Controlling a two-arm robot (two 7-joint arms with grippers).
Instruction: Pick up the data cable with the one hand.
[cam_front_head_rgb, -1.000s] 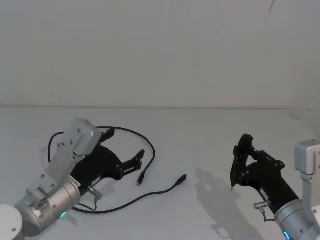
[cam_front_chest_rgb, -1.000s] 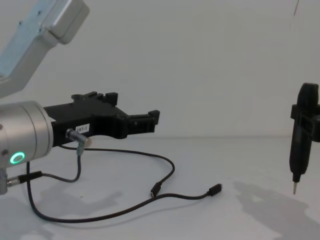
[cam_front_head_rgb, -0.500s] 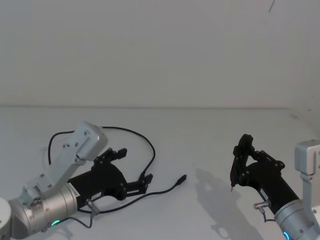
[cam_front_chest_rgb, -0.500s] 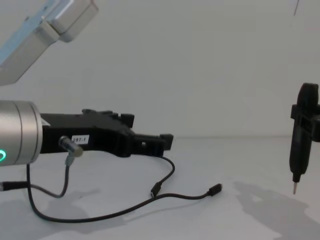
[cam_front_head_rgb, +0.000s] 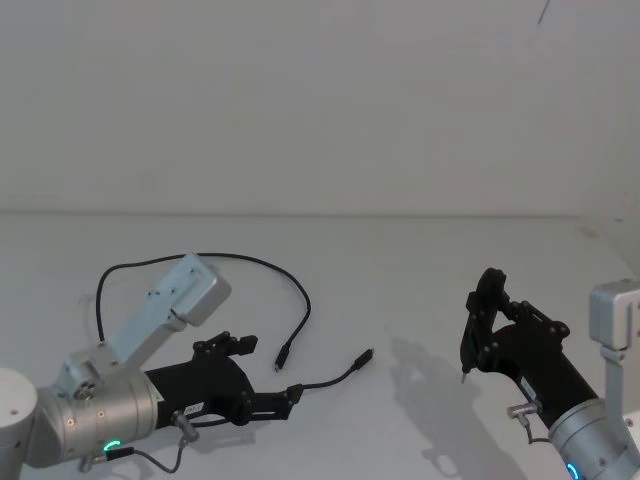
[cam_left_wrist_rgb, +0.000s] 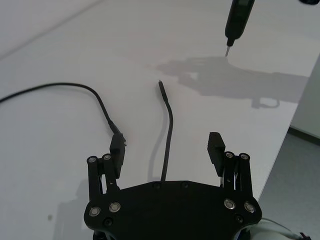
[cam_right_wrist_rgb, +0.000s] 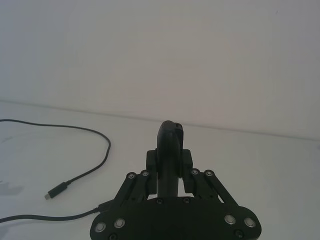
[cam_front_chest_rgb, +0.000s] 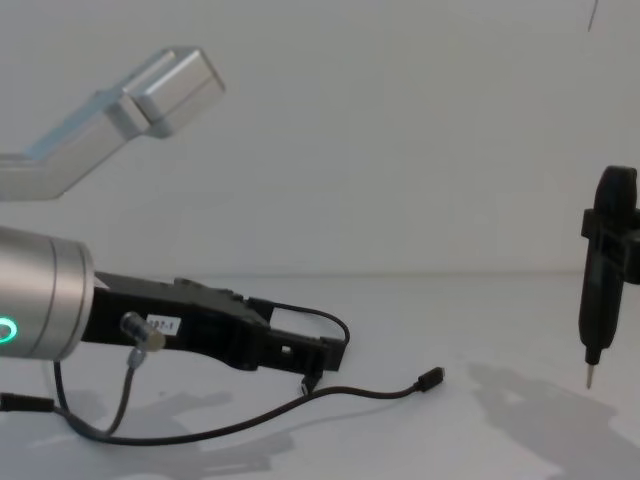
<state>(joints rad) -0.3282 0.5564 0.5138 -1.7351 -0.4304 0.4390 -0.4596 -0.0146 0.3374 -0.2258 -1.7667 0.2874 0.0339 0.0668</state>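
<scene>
Left gripper (cam_left_wrist_rgb: 167, 144) gapes wide, lower left in my head view, cable (cam_left_wrist_rgb: 170, 117) between its jaws on the tabletop (cam_front_head_rgb: 400, 270); right gripper (cam_front_head_rgb: 492, 315) clamps a pen tool (cam_front_head_rgb: 468, 352), lower right.

Left gripper (cam_left_wrist_rgb: 167, 145) has dropped from above the data cable (cam_front_head_rgb: 303, 300) loop to low over the table (cam_front_head_rgb: 420, 280), sliding toward 6 o'clock in the head view. Its spread fingers now straddle the cable's lower strand. Silver elbow link (cam_front_head_rgb: 185, 292) swung toward 4 o'clock.
</scene>
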